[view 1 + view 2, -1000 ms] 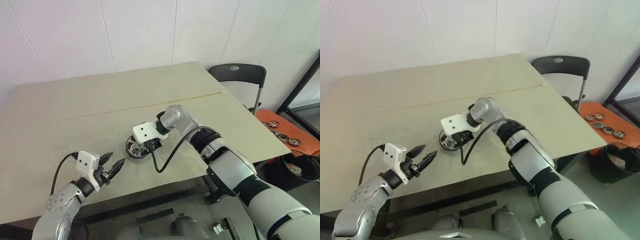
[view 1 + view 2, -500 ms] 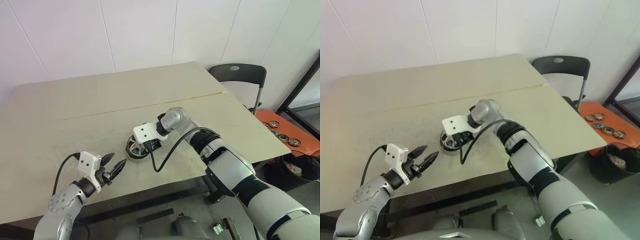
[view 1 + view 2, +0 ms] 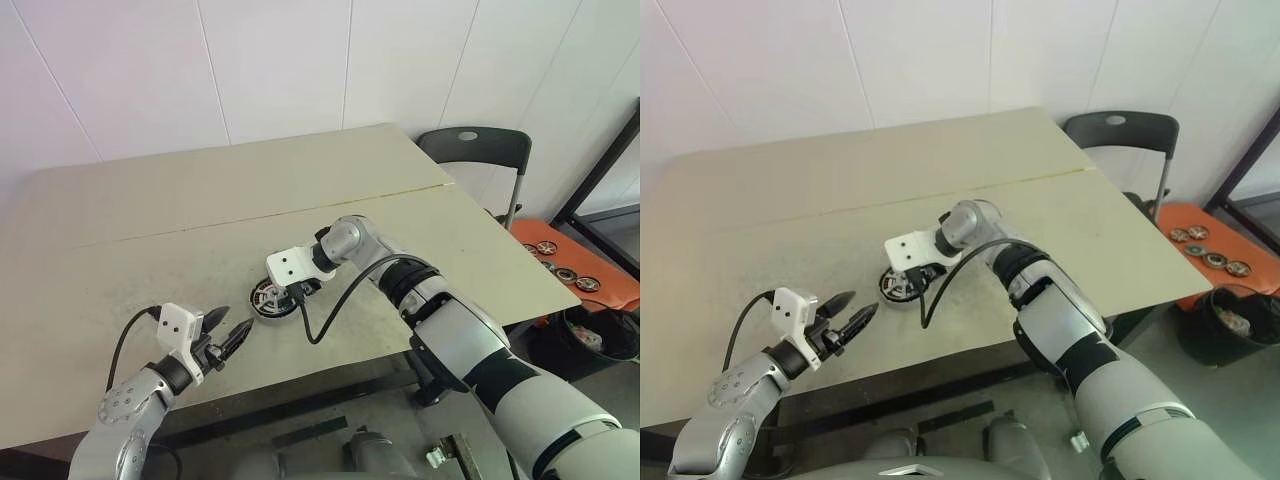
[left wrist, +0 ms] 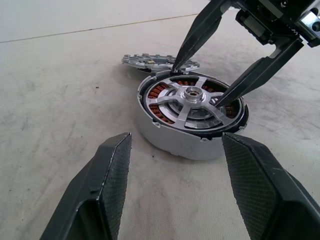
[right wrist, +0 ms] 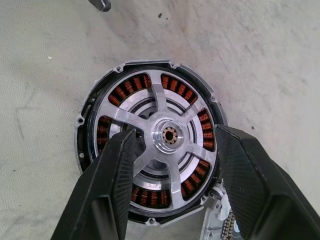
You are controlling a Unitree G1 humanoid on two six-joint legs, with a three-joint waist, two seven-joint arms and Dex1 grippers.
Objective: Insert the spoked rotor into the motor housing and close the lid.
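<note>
1. Right now the rotor (image 5: 165, 135) sits inside the housing (image 4: 190, 142), near the middle of my desk (image 3: 150, 260). It is a bright silvery wheel with six flat spokes meeting a small round hub with a dark bore.
2. Between the spokes I see reddish-copper windings, ribbed and tightly wound, set in a ring. A thin dark rim circles them, and the housing's outer wall is smooth pale grey metal with small screw tabs around its edge.
3. The lid (image 4: 150, 60) lies flat on the desk just behind the housing, partly hidden by it. It is a thin grey disc with a notched, toothed edge.
4. My right hand (image 4: 197, 77) points down over the housing. Its two slim black fingers are spread apart, one tip at the far edge of the rotor, the other on its near side; it pinches nothing that I can make out.
5. My left hand (image 3: 232, 337) hovers near the desk's front edge, apart from the housing and aimed at it. Its two fingers, with a fine cross-hatched texture on their pads, stand spread and empty.
6. The desk is pale beige, matte, scuffed with faint grey marks.
</note>
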